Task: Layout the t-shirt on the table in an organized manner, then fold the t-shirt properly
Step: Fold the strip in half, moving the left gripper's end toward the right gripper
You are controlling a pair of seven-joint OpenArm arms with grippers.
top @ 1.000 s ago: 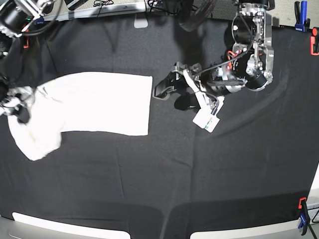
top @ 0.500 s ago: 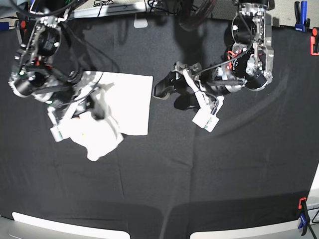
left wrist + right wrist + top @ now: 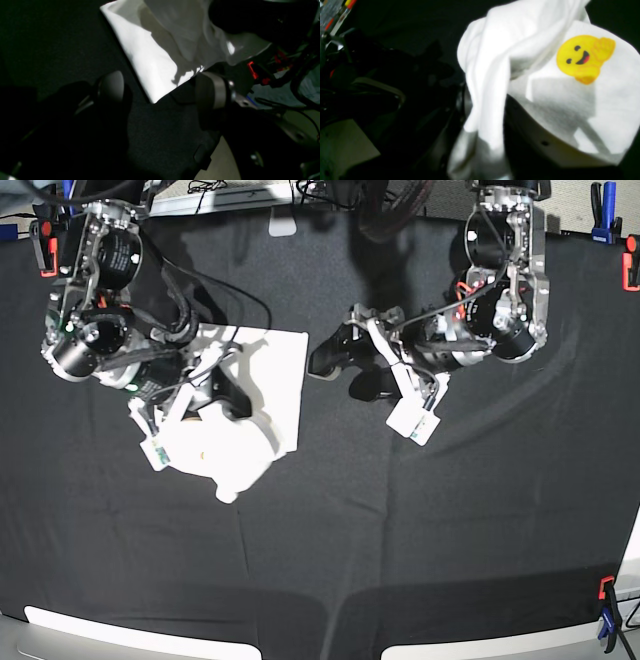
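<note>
Base view shows your right gripper [image 3: 215, 385] has carried the t-shirt [image 3: 245, 450] end rightward over its far half on the table [image 3: 400, 520], a fold well begun. Right wrist view: cloth drapes the fingers; whether they pinch it, you cannot tell. Left wrist view: left gripper [image 3: 160, 92] spread wide, empty, just right of the shirt.

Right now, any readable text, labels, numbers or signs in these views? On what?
No legible text in any view.
The t-shirt shows a yellow smiley face with a raised hand, a picture with no words.
The white tags on the right arm and left arm are too small to read.
</note>
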